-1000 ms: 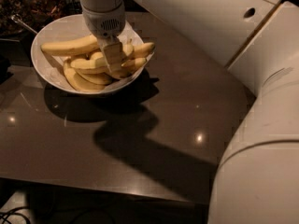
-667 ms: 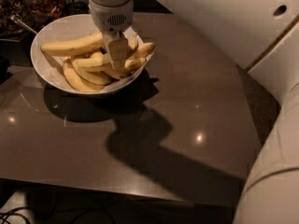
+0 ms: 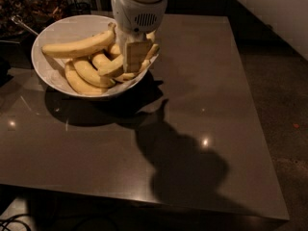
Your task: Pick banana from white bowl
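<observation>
Just off the far left corner of the table (image 3: 231, 81), a thin metal handle (image 3: 23, 25) slants out of dark clutter toward the white bowl (image 3: 45, 73). The white bowl sits on the table's far left corner, its rim close to both the left edge and the far edge, and it holds a heap of pale-yellow bananas. Topmost on the left, a long banana with an upturned stem (image 3: 77, 47) lies from the bowl's left wall toward the middle, with its stem tip pointing up just beside the wrist (image 3: 139, 11). Below it, shorter bananas (image 3: 84, 78) curve along the bowl's near wall. The banana (image 3: 111, 67) lies in the bowl's right half, slanting from the middle of the heap up toward the right rim, where its right end shows above the rim. The gripper (image 3: 135, 61) comes straight down from the round white wrist into the right half of the bowl. It stands against the middle of this banana and covers part of it; I cannot tell whether it clasps the banana or is loose about it. A dark shadow (image 3: 180, 165) runs from under the bowl across the middle of the table toward the near edge. Beyond the right edge lies dark floor (image 3: 288, 109), and a white stretch of the arm (image 3: 274, 4) crosses above the far right corner.
</observation>
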Robot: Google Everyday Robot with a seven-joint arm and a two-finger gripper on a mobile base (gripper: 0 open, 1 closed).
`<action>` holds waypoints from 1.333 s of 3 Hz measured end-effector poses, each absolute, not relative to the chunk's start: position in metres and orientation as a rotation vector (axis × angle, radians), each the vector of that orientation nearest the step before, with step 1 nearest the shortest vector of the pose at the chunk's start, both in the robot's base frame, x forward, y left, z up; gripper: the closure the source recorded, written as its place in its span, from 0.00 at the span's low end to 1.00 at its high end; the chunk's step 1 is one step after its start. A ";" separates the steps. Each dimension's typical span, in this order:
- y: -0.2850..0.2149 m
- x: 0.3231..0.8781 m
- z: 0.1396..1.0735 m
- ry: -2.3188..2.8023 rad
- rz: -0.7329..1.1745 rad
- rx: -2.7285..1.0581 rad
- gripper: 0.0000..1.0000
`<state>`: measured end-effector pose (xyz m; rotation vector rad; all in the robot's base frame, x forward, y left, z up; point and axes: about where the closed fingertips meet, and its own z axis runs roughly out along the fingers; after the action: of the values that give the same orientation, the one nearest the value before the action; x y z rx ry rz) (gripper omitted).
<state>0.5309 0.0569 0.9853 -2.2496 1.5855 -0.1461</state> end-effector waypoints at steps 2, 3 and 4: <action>0.057 0.520 0.996 1.539 -0.126 -2.225 1.00; 0.049 0.498 1.005 1.512 -0.098 -2.191 1.00; 0.023 0.457 1.009 1.526 -0.048 -2.132 1.00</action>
<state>0.4574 0.0229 1.0085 -2.1324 1.5257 -0.0478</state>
